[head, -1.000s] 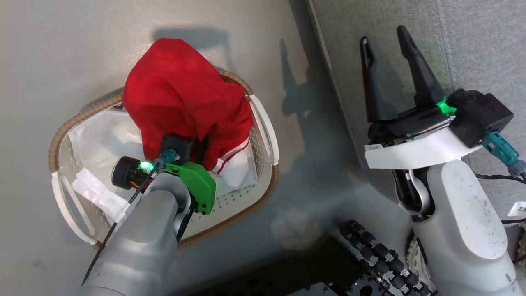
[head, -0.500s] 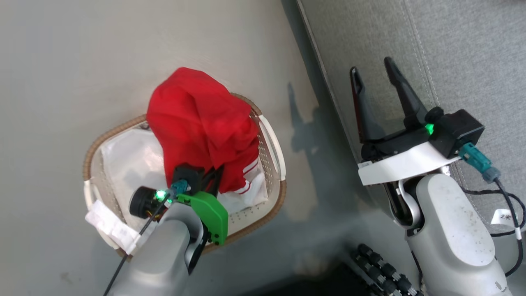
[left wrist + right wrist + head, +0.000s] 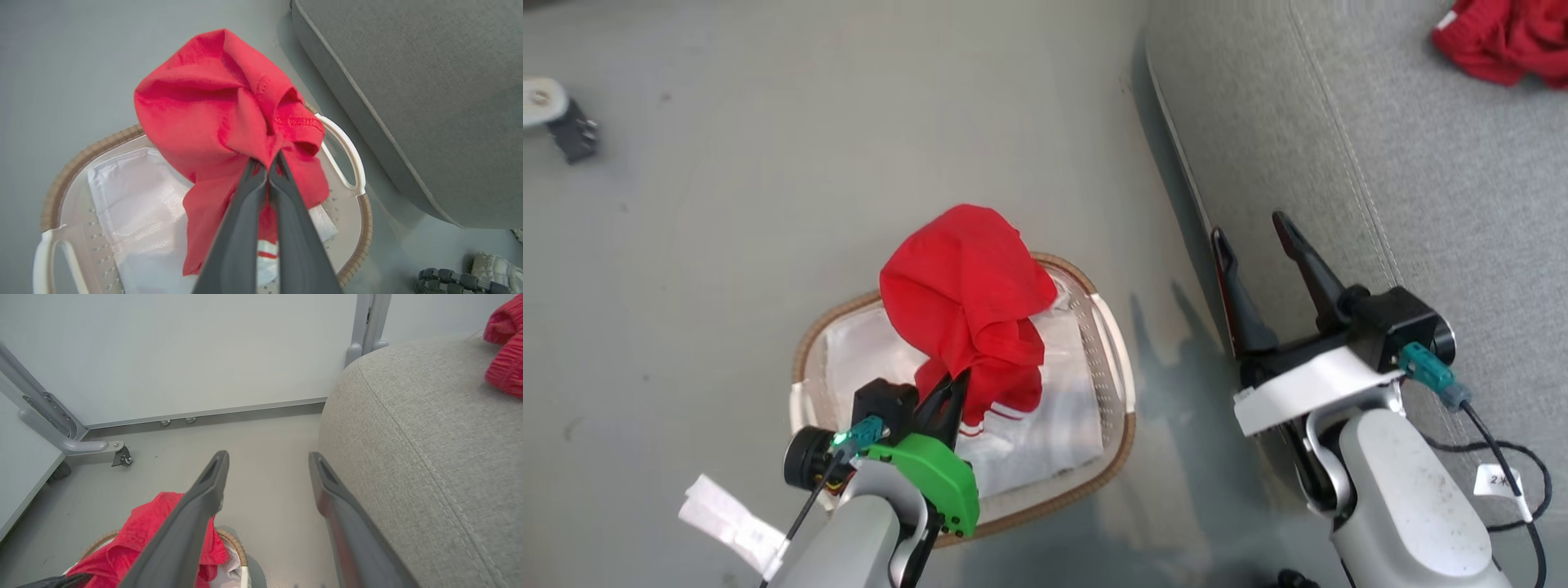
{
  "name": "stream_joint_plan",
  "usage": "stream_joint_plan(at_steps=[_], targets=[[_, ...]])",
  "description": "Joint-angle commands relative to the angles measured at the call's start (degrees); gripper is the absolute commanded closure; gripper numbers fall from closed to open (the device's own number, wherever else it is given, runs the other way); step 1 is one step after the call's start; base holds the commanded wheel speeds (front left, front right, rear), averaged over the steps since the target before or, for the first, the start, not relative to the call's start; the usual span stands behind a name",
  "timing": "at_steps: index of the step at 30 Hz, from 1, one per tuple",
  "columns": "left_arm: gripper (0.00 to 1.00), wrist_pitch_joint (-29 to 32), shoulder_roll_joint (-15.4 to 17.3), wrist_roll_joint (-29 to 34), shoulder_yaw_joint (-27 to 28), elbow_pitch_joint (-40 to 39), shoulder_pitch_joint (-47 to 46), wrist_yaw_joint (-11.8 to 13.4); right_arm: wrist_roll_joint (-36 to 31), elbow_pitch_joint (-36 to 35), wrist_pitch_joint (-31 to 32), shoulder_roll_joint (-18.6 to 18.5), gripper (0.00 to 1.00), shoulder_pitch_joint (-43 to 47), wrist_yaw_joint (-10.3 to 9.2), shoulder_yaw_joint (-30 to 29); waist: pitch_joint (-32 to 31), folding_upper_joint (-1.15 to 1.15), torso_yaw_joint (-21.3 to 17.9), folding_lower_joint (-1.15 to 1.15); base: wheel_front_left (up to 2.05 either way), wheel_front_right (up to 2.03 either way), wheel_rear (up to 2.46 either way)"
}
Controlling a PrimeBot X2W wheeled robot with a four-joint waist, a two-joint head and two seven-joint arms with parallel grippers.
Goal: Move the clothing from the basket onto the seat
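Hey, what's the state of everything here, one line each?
clothing: bunched, pinched by left gripper, hanging into basket
left gripper: shut on clothing
right gripper: open, empty
basket: upright on floor, liner sheet inside
seat: holds another red garment

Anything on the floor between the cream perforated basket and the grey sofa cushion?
Nothing. In the head view the strip of grey floor between the cream-white perforated plastic basket and the grey fabric sofa cushion is bare; the left wrist view agrees.
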Motion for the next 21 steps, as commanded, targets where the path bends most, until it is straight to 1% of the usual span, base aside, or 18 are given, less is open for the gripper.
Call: stream_joint_plan(at_steps=[1,10,21], targets=[[1.00,-0.04,0.25,0.87,0.95,-1.36,1.73,-0.17,-0.41,0.46,-0.26,-0.23,0.00,1.26,-0.08,-0.16,-6.03,0.00,4.56,0.00,0.00,0.00,0.00],[1.00,-0.04,-0.09,3.36,7.19,-11.41,8.78,-0.17,0.11,2.31,-0.26,-0.24,0.00,6.21,-0.08,0.57,-13.81,0.00,6.82,0.00,0.00,0.00,0.00],[1.00,-0.04,-0.33,5.68,10.19,-23.94,10.86,-0.17,0.16,3.90,-0.25,-0.23,0.00,10.49,-0.08,1.52,-19.85,0.00,8.41,0.00,0.00,0.00,0.00]])
